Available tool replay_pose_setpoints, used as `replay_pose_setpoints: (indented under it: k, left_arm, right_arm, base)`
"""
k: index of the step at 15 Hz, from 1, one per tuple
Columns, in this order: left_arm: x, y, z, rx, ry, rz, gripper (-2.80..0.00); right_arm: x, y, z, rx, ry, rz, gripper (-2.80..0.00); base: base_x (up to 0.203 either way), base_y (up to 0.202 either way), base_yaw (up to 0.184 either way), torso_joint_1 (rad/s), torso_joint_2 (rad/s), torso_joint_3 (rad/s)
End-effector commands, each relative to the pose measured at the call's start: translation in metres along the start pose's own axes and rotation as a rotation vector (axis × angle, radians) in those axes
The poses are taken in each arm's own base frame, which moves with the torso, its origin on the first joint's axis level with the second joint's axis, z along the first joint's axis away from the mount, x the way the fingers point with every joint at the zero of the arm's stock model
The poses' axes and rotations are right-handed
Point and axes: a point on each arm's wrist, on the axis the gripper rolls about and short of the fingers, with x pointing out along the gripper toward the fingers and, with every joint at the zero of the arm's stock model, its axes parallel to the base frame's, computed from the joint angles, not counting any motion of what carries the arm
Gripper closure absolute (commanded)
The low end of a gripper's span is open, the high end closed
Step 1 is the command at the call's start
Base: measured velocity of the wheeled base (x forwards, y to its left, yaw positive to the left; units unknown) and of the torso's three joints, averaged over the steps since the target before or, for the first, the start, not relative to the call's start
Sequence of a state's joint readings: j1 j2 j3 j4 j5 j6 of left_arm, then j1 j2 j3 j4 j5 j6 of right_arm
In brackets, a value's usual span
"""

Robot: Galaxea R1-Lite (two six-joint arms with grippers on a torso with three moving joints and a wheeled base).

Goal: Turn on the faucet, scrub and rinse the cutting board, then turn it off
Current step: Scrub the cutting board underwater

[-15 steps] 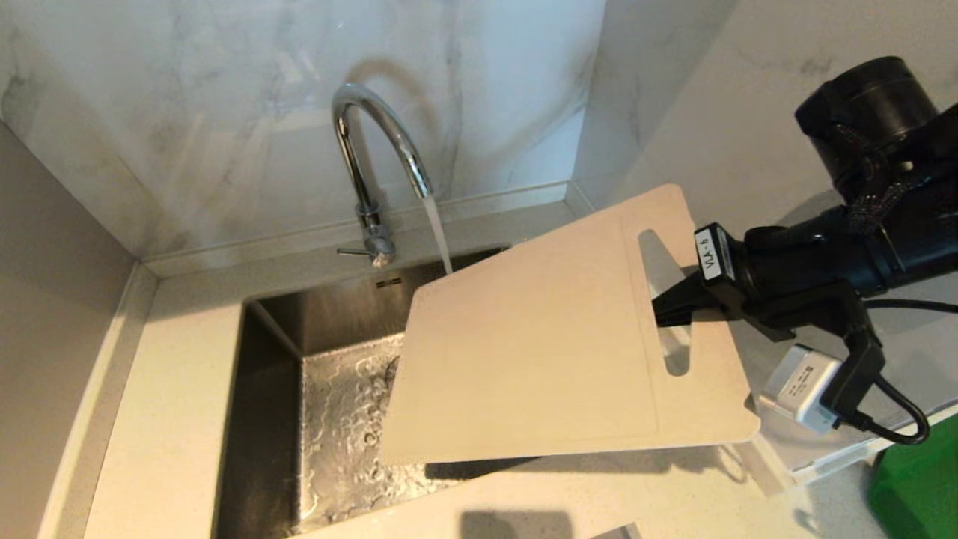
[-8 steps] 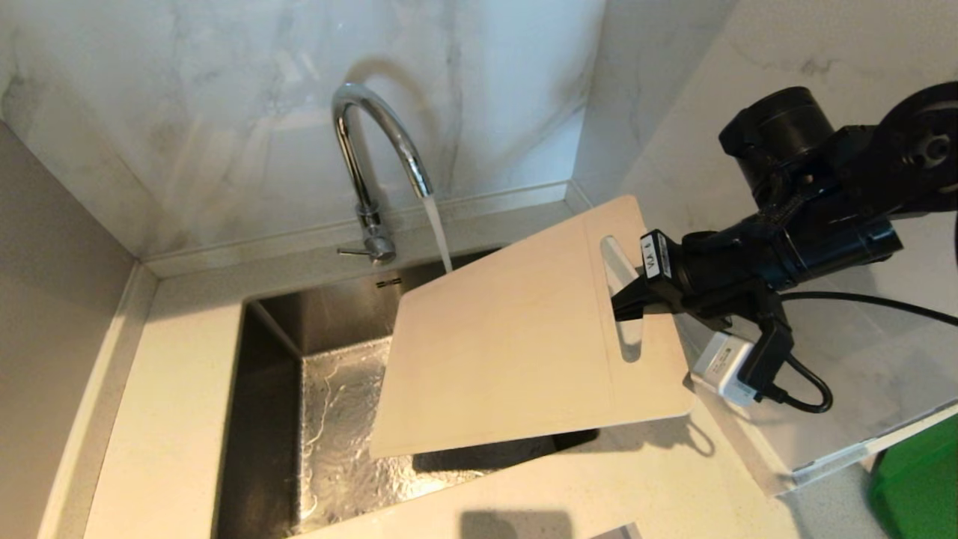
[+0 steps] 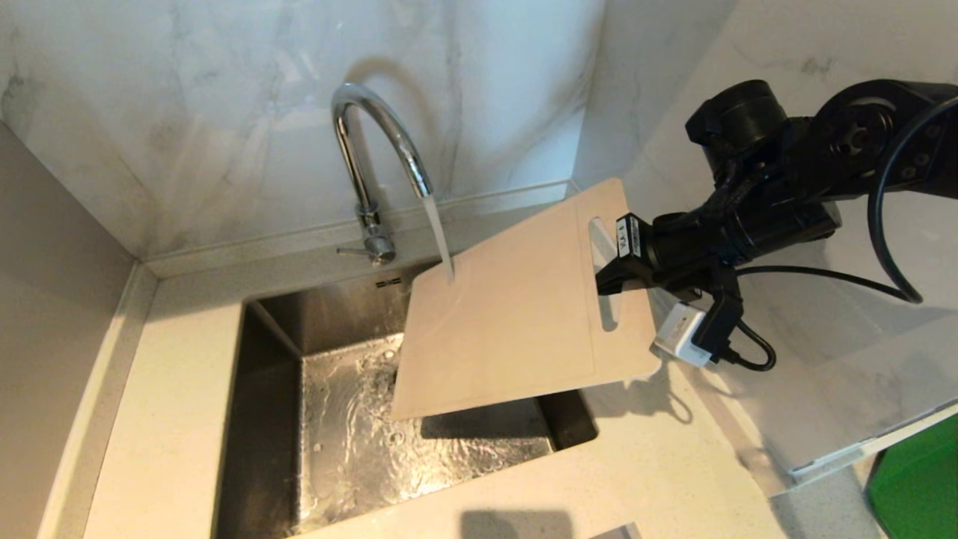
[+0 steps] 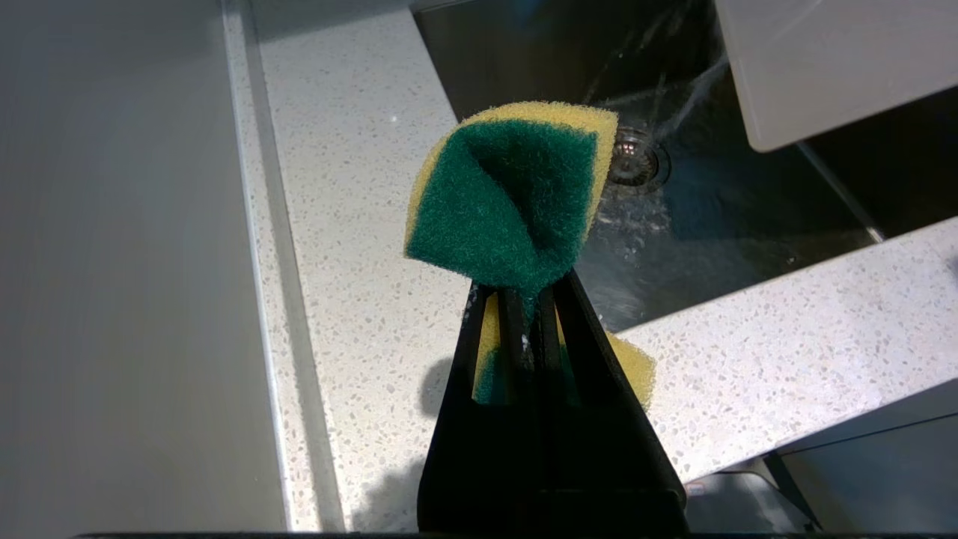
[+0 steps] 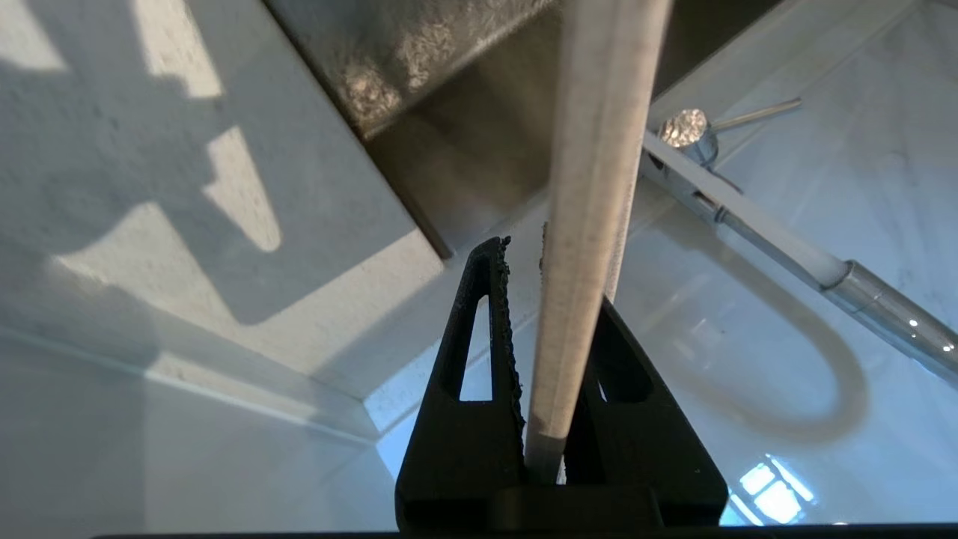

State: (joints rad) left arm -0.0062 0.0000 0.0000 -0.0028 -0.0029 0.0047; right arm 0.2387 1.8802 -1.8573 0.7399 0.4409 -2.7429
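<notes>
The chrome faucet [image 3: 374,150] runs, and its stream lands on the upper corner of the cream cutting board [image 3: 509,322]. The board hangs tilted over the steel sink [image 3: 277,374], low end down in the basin. My right gripper [image 3: 610,281] is shut on the board's handle end beside the slot; in the right wrist view the board's edge [image 5: 591,224] sits between the fingers [image 5: 486,329]. My left gripper [image 4: 524,299], outside the head view, is shut on a folded green-and-yellow sponge [image 4: 509,195] over the counter by the sink.
Pale speckled counter [image 3: 172,419] surrounds the sink, with marble walls behind and to the right. A green board [image 3: 913,479] shows at the lower right corner. The faucet lever [image 3: 352,252] sticks out leftward at the base. Water pools around the drain [image 4: 632,161].
My right arm carried the cutting board back and left toward the faucet. The stream, which fell behind the board's corner, now hits its face. The left arm kept still.
</notes>
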Motion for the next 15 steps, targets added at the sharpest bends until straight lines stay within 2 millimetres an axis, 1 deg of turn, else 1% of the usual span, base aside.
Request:
replay_pose_setpoints:
  k: [1, 4, 8, 15]
  left_arm:
    - [0.000, 0.000, 0.000, 0.000, -0.002, 0.000, 0.00]
    - [0.000, 0.000, 0.000, -0.002, -0.002, 0.000, 0.00]
    - [0.000, 0.000, 0.000, 0.000, -0.002, 0.000, 0.00]
    - [0.000, 0.000, 0.000, 0.000, -0.002, 0.000, 0.00]
  right_arm:
    - [0.014, -0.006, -0.007, -0.031, -0.006, -0.012, 0.00]
    - [0.024, -0.008, -0.011, -0.038, 0.003, 0.000, 0.00]
    - [0.031, -0.005, -0.013, -0.031, -0.004, 0.009, 0.00]
    - [0.036, -0.006, -0.019, -0.031, 0.044, -0.011, 0.00]
  base:
    - [0.000, 0.000, 0.000, 0.000, 0.00, 0.000]
    - [0.000, 0.000, 0.000, 0.000, 0.00, 0.000]
    - [0.000, 0.000, 0.000, 0.000, 0.00, 0.000]
    - [0.000, 0.000, 0.000, 0.000, 0.00, 0.000]
